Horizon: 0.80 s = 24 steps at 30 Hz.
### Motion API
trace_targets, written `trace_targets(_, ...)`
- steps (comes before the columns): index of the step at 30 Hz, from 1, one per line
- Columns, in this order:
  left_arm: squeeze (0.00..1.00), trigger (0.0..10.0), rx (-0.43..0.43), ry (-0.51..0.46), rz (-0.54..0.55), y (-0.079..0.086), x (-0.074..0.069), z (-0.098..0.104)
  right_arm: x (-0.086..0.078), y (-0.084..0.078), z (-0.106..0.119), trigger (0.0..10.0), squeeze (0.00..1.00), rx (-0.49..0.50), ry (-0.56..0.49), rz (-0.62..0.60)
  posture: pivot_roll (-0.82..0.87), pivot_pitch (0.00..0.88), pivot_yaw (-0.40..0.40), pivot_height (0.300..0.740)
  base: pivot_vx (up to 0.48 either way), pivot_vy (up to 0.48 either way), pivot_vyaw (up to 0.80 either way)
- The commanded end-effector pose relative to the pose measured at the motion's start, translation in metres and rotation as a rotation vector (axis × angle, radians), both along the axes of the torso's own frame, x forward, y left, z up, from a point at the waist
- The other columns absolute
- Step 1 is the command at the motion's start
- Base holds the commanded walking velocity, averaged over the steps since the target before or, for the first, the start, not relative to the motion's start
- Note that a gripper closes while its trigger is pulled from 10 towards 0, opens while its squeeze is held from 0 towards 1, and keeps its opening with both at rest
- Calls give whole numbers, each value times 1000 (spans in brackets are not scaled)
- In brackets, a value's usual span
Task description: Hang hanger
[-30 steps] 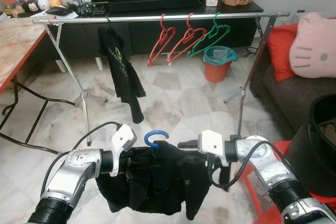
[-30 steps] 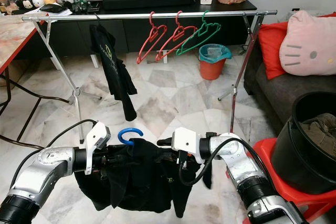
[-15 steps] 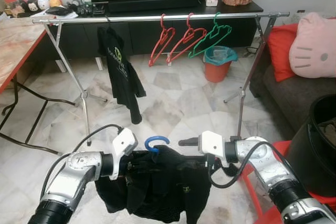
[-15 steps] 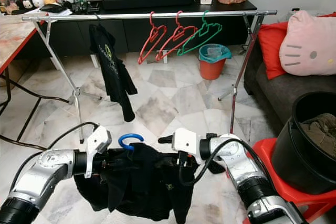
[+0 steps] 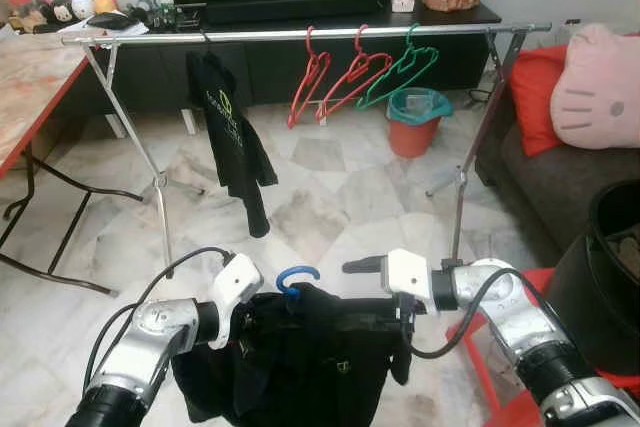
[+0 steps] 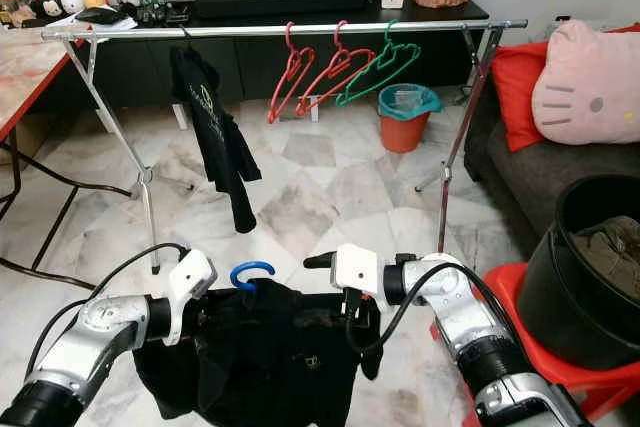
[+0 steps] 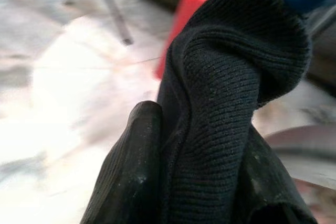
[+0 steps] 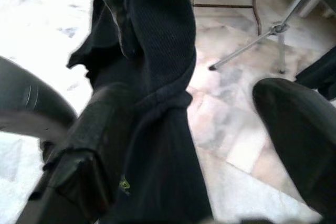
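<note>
A: What is spanning the upper part of the frame?
B: A silver clothes rail (image 5: pixel 300 34), carrying a black shirt (image 5: pixel 229 132), two red hangers (image 5: pixel 335 79) and a green hanger (image 5: pixel 400 72).
A: And at the bottom centre?
B: A black garment (image 5: pixel 300 357) on a blue hanger (image 5: pixel 297 277) is hanging between both grippers. The left gripper (image 7: pixel 189 145) is pinching its fabric; the right gripper (image 8: pixel 173 129) is gaping wide around a fold.
</note>
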<state>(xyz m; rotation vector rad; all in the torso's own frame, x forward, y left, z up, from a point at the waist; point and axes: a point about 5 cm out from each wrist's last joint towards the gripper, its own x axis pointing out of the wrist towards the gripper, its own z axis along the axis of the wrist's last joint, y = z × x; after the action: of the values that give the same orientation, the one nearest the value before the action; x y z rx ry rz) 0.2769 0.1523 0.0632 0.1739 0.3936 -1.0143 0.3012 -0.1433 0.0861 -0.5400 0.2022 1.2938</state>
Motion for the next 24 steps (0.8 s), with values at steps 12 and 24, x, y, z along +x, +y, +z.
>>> trace_targets(12,0,10000,154,-102,667,38,24,-25,18,-19,-38,10000,0,241,22,-857,-37,0,51,740,0,0,0)
trace_targets(24,0,10000,40,-108,955,47,14,-36,-2,-15,-75,10000,0,338,154,-1275,-36,0,45,740,0,0,0)
